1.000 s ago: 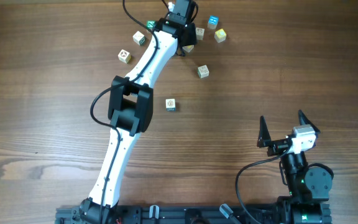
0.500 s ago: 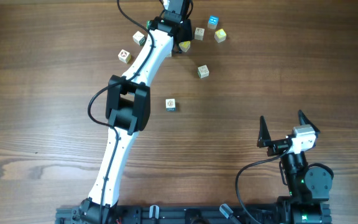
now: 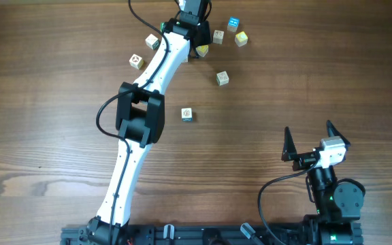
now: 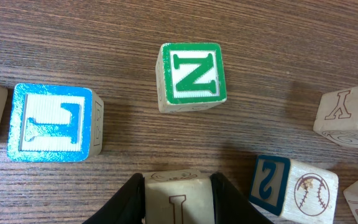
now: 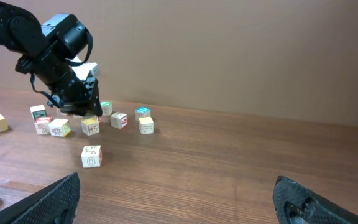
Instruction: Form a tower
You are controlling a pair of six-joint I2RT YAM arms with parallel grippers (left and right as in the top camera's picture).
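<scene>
Wooden table (image 3: 46,136): letter cubes (image 3: 222,77) are scattered in 1 layer at the far side. A pale I cube (image 4: 177,205) is pinched by the left gripper (image 4: 178,182) near the green N cube (image 4: 191,76); the right gripper (image 3: 308,129) is spread wide.

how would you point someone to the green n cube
Find the left gripper, gripping a pale cube in the far cluster. Just ahead of it sits the N cube, right of a light-blue cube. Only it has green trim.
</scene>
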